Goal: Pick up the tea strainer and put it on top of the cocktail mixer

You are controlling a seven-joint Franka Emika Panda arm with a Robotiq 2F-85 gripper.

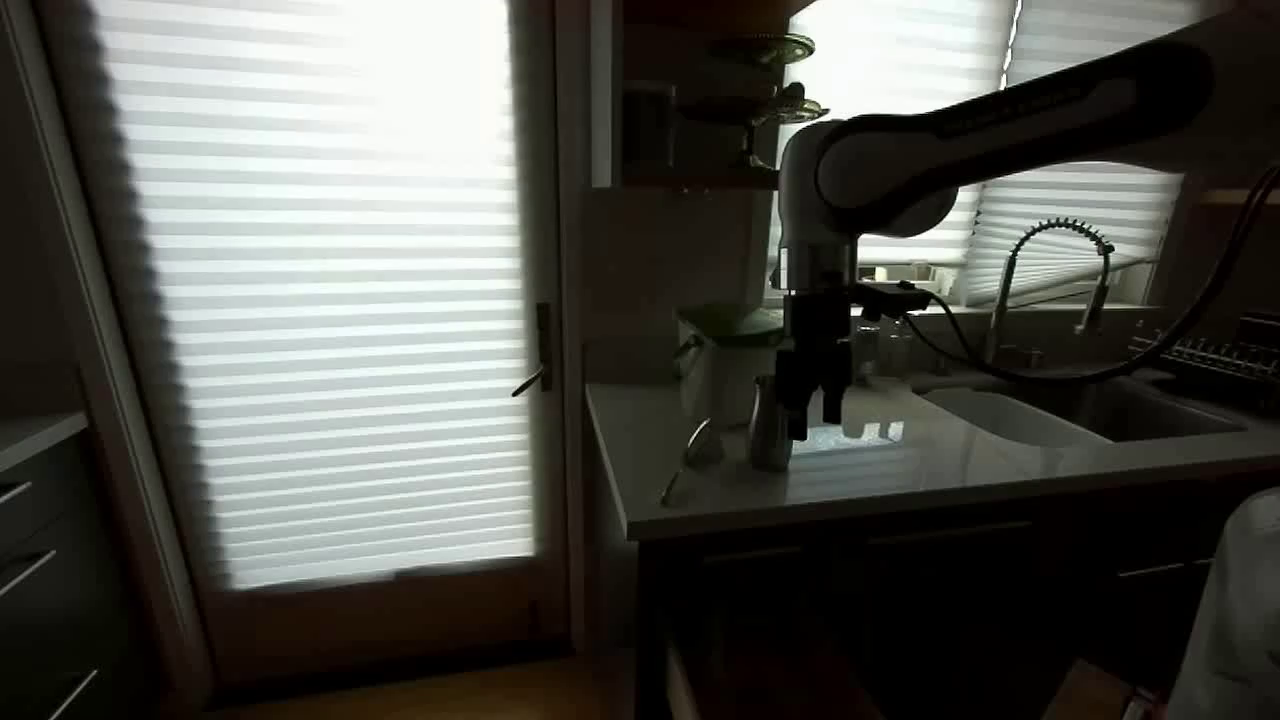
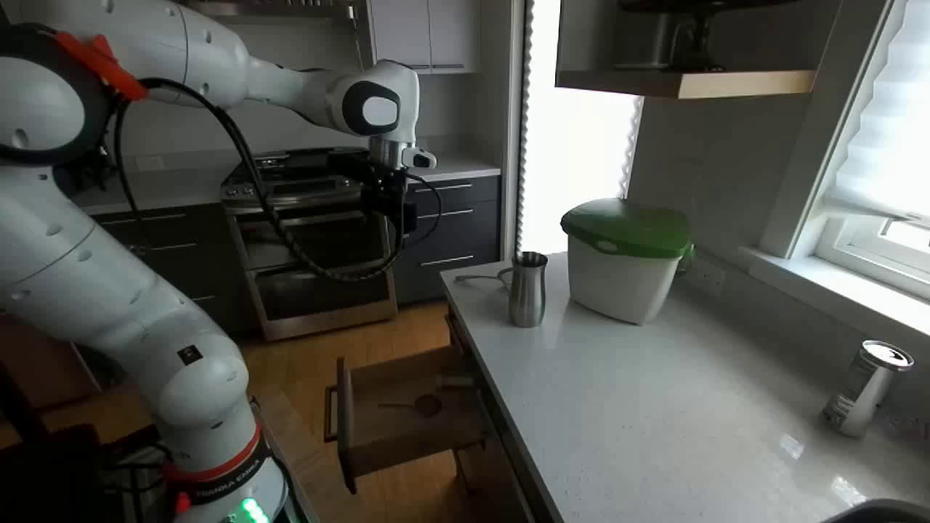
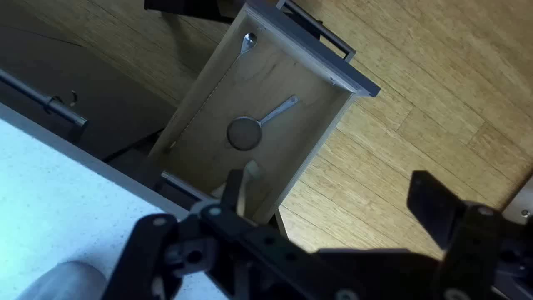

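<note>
Pick-up seemingly pending: silver-handled round mesh tea strainer lies in the brown wooden drawer.
Black two-fingered gripper, spread wide and empty, should descend toward ten o'clock in the wrist view.

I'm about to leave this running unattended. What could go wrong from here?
The tea strainer lies in the open drawer, and its slim handle may be hard to pinch off the bottom. The gripper, opened wide, might knock the drawer's sides on reaching in. The cocktail mixer stands near the edge of the counter, so a nudge while placing the strainer could tip it over.
</note>
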